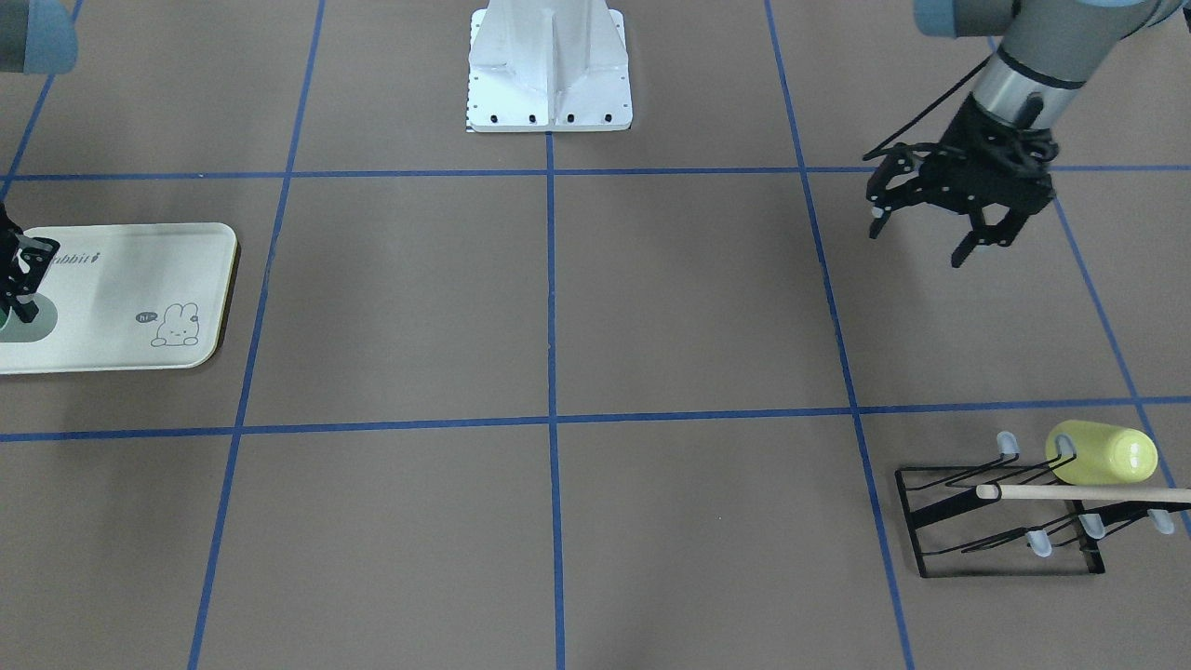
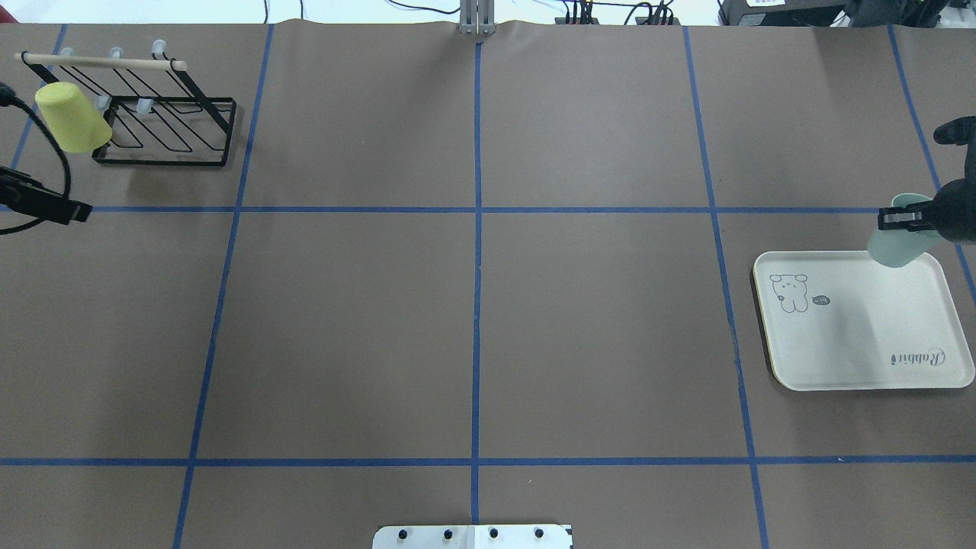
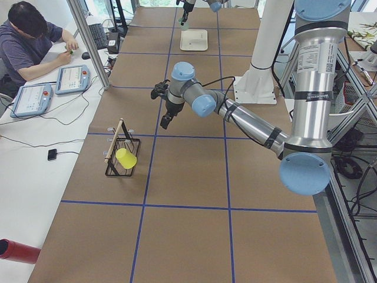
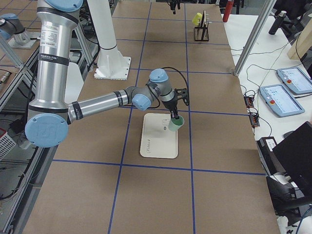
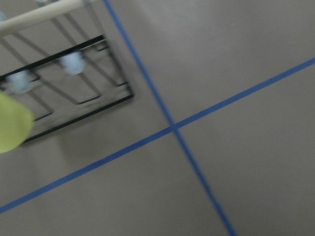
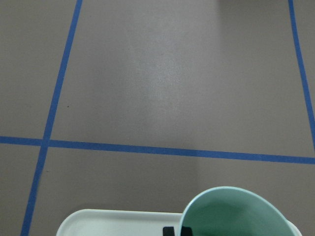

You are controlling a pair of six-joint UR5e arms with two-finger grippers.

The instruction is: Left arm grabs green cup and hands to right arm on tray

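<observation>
My right gripper [image 2: 905,220] is shut on the wall of the pale mint-green cup [image 2: 902,242], one finger inside its mouth. It holds the cup tilted over the far right corner of the cream Rabbit tray [image 2: 854,343]. I cannot tell whether the cup touches the tray. The cup [image 4: 176,124] and tray [image 4: 156,139] also show in the exterior right view, and the cup's mouth [image 6: 231,216] fills the bottom of the right wrist view. My left gripper [image 1: 916,244] is open and empty above the table, near the rack.
A yellow-green cup [image 1: 1103,453] hangs on a black wire rack [image 1: 1000,521] with a wooden rod, in the far left corner of the overhead view. The white robot base [image 1: 549,74] stands at the table's middle edge. An operator [image 3: 29,41] sits beside the table.
</observation>
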